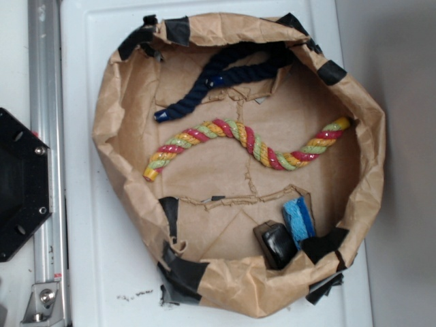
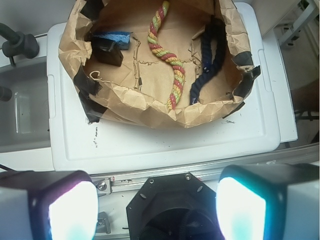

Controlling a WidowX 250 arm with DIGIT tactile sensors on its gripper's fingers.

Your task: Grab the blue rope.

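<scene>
I've got the claw (image 2: 156, 207) parked high, its 2 fingers (image 2: 47, 205) glowing at the bottom of the wrist view and spread wide apart, nothing between them. Well ahead of the claw sits the brown paper basket (image 2: 125, 102) on the white lid (image 2: 165, 142). The blue rope (image 2: 209, 62) lies inside it, ahead and to the right of the claw, curled along the paper wall, one end near the rim closest to me. Just left of it runs the multicoloured rope (image 2: 170, 62), not touching. Further left I see the blue sponge (image 2: 116, 38) beside a black block (image 2: 107, 52).
</scene>
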